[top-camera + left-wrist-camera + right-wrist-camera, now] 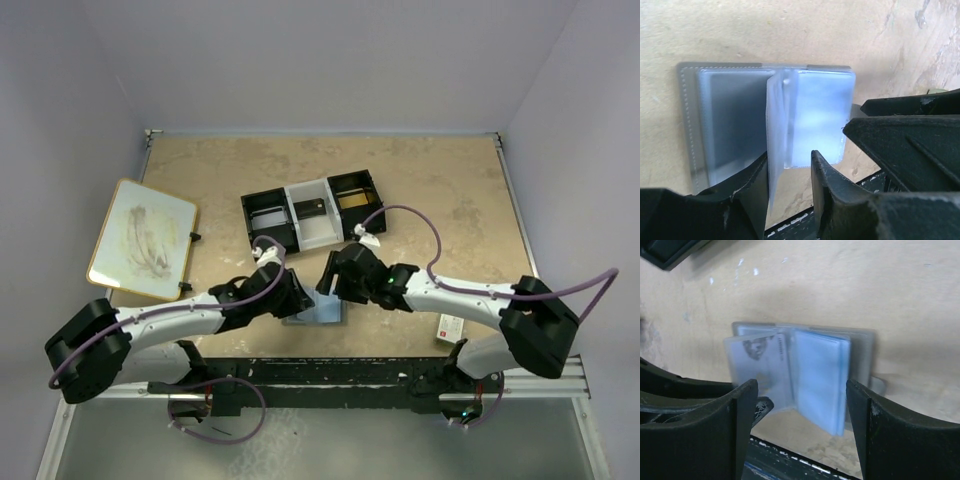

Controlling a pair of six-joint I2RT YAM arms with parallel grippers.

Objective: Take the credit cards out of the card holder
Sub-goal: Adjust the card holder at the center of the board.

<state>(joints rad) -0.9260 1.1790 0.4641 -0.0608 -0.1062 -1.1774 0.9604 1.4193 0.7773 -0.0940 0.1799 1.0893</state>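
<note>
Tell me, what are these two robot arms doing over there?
Both arms are bent over a small grey card holder lying open on the table. The left gripper has a finger on either side of one upright clear sleeve without pinching it. The right gripper hangs wide open over the holder. No card looks pulled out yet.

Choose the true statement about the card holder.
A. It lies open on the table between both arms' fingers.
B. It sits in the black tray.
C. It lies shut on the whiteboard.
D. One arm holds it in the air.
A: the card holder lies open on the table, left fingers and right fingers either side.
</note>
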